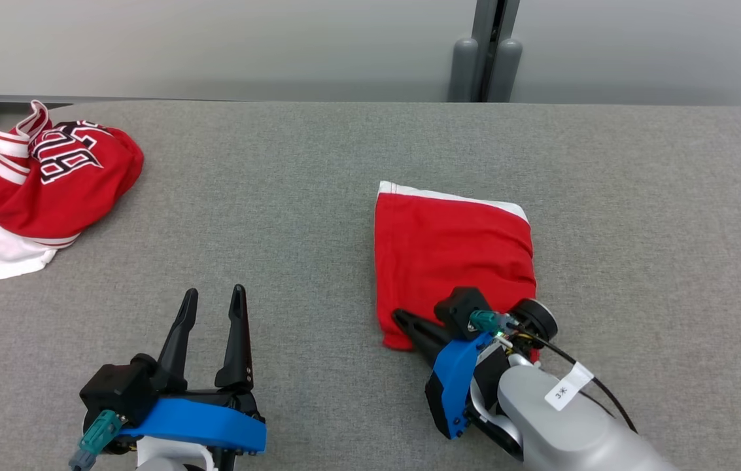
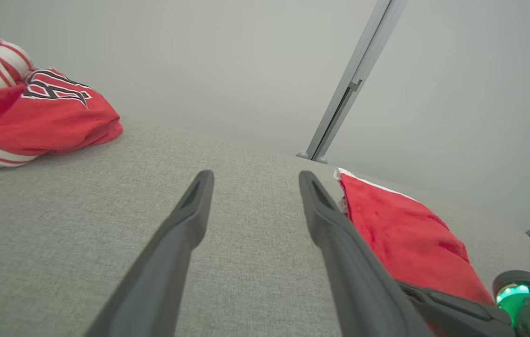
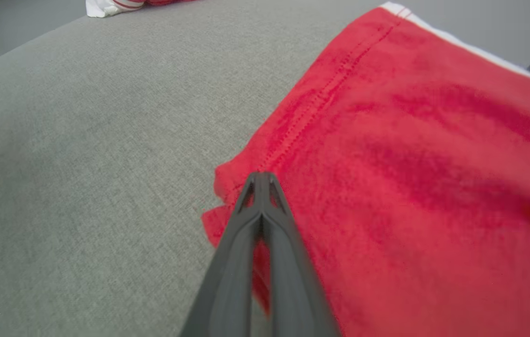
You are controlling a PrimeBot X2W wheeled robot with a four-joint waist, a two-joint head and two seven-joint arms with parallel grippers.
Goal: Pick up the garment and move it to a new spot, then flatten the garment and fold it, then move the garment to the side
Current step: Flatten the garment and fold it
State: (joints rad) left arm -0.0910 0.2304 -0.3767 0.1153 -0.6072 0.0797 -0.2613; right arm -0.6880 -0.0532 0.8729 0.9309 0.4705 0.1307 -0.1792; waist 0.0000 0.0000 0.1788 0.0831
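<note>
- At 3 o'clock: folded red garment (image 1: 452, 255).
- Clamped shut on its 7 o'clock corner: right gripper (image 1: 401, 318).
- Spread wide, empty, at 7 o'clock: left gripper (image 1: 214, 292).
- Heaped at 10 o'clock, well apart: crumpled jersey (image 1: 43, 190).

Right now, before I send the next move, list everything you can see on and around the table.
folded garment: one, red with a white far edge, right of the table's centre
clothing heap: one, red and white with black lettering, table's far left
table: one, grey fabric top, under everything
wall: one, pale grey, behind the table
post: one, grey, against the wall
left gripper: one, dark fingers, open above bare table, near left
right gripper: one, dark fingers, shut on the folded garment's near-left corner
</note>
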